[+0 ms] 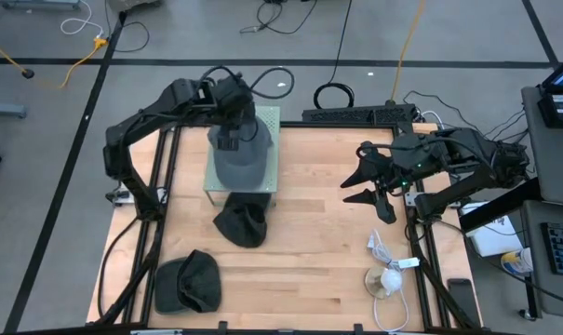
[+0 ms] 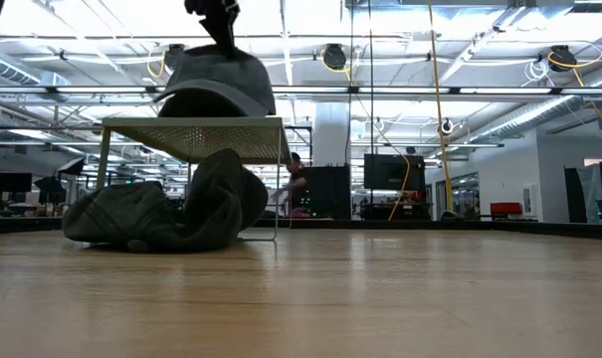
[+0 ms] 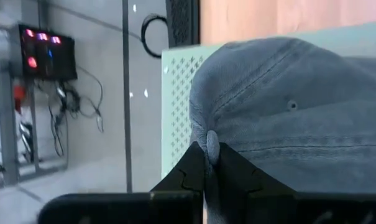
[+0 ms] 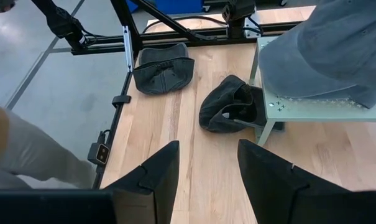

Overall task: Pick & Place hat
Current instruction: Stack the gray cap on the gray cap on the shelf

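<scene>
At lower left of the high view a dark cap (image 1: 190, 282) lies on the worktop (image 1: 318, 233). Upper centre, the left gripper (image 1: 231, 138) pinches the grey hat's (image 1: 242, 156) crown, the hat directly beneath its fingers, resting on the perforated stand (image 1: 268, 172); a crumpled cap (image 1: 240, 223) lies below. At right, the right gripper (image 1: 372, 191) waits with fingers spread. No readable writing.

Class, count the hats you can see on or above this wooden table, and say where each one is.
3. A grey cloth cap sits on the pale perforated metal stand, pinched by the left gripper. A dark crumpled hat lies against the stand's front. A dark cap lies near the table's front-left corner.
</scene>
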Controlling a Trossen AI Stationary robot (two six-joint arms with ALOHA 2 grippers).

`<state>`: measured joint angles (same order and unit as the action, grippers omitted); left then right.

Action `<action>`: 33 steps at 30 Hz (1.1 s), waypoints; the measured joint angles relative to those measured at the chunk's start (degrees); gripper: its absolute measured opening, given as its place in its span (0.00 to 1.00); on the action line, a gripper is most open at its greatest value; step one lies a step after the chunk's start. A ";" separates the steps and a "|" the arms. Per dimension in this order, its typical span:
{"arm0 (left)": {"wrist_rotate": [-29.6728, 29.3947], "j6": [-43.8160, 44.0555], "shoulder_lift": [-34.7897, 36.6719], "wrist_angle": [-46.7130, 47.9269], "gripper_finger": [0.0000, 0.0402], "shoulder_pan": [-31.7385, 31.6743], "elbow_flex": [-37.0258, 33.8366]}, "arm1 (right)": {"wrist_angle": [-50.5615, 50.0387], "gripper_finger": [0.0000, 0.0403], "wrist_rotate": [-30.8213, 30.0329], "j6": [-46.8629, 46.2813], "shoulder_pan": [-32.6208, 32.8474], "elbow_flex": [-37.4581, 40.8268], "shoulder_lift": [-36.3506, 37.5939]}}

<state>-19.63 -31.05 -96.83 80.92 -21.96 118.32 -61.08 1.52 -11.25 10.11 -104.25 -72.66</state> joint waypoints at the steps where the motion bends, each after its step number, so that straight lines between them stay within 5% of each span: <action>1: 0.12 0.37 -0.22 0.35 0.05 -0.61 0.00 | 0.06 0.39 0.00 0.00 0.00 0.00 -0.04; 21: 0.66 14.28 -10.26 6.52 0.05 -6.00 0.00 | 2.70 0.39 0.10 -1.61 0.00 0.00 -1.60; 33: 4.22 19.62 -12.21 6.41 0.16 -5.99 -0.02 | 2.56 0.39 0.24 -3.10 0.02 0.00 -1.75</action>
<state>-15.40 -11.43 -109.03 87.33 -27.94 118.30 -58.52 1.76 -14.35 10.13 -104.25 -74.41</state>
